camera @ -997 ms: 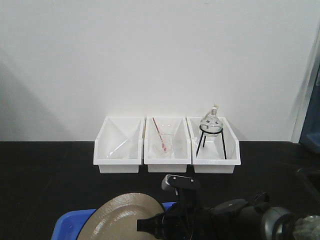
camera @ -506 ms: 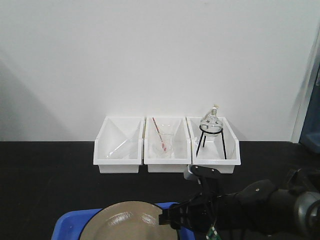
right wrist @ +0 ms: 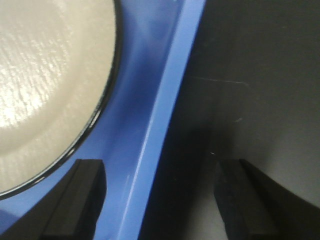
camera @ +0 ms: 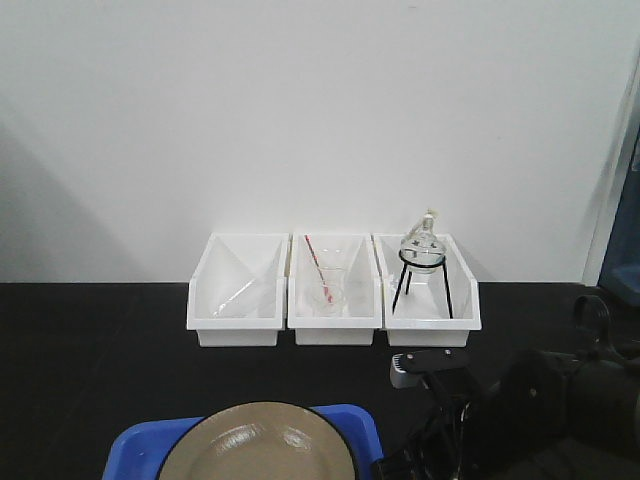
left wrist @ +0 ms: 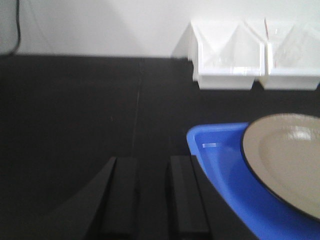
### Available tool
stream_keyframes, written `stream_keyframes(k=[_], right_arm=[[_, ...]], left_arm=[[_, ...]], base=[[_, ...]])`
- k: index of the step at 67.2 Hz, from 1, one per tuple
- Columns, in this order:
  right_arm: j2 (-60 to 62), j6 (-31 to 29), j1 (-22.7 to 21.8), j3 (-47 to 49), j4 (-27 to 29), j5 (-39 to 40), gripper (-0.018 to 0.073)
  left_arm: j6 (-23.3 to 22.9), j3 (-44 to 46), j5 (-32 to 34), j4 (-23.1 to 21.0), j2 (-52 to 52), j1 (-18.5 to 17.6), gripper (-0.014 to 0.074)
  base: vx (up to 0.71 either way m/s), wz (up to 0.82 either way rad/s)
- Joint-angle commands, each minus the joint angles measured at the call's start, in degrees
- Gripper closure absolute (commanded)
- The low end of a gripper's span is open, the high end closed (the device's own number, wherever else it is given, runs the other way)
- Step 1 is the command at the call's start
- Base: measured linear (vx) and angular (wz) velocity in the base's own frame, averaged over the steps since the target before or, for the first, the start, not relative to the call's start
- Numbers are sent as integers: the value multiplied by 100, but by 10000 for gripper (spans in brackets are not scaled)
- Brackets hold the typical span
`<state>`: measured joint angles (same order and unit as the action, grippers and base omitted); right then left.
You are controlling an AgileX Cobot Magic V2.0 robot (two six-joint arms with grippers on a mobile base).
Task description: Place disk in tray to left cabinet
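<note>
Tan glossy round disk (camera: 255, 445) lies in the bright blue rectangular tray (camera: 130, 450), bottom centre; right pincer (right wrist: 160, 200) gapes wide over its rim, left pincer (left wrist: 152, 200) slightly parted, empty.

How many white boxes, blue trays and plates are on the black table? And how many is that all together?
white boxes: 3
blue tray: 1
plate: 1
Total: 5
</note>
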<state>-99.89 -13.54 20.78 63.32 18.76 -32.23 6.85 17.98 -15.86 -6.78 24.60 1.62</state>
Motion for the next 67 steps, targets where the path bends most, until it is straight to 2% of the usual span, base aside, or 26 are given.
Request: stream_keyframes(k=[1,11,20,30,34,38,46,54,67], right_arm=[[293,87,-13,154,-49,144,48],[293,103,-17,154,282,84,48],[293,103,-22,294,177,-150,48],[293,162,-27,841,-104,-466,48],[293,346,-27,1079,-212,-526,48],[287,774,-38,1268,-392,-606,48],[153,1354,-288,1332,-570,-723,48],[-152,1248,-558,1332,-379,-1082,48],[-649,424,-589,1332,25,-1041,48]], left_arm=[[5,382,427,-284,385,-27,285],[5,932,290,-745,1235,-32,285],[21,1478,-207,-745,2067,-63,285],[368,1958,-368,-756,2850,-195,285],[460,2097,-339,-776,3113,-272,285],[466,2221,-339,-804,3389,-333,285],[460,2337,-290,-808,3801,-437,285],[460,2330,-232,-848,4253,-493,285],[460,2330,-7,-1257,5058,-493,285]], base=[[0,0],[0,0],[0,0],[0,0],[0,0],[0,0],[0,0],[0,0],[0,0]])
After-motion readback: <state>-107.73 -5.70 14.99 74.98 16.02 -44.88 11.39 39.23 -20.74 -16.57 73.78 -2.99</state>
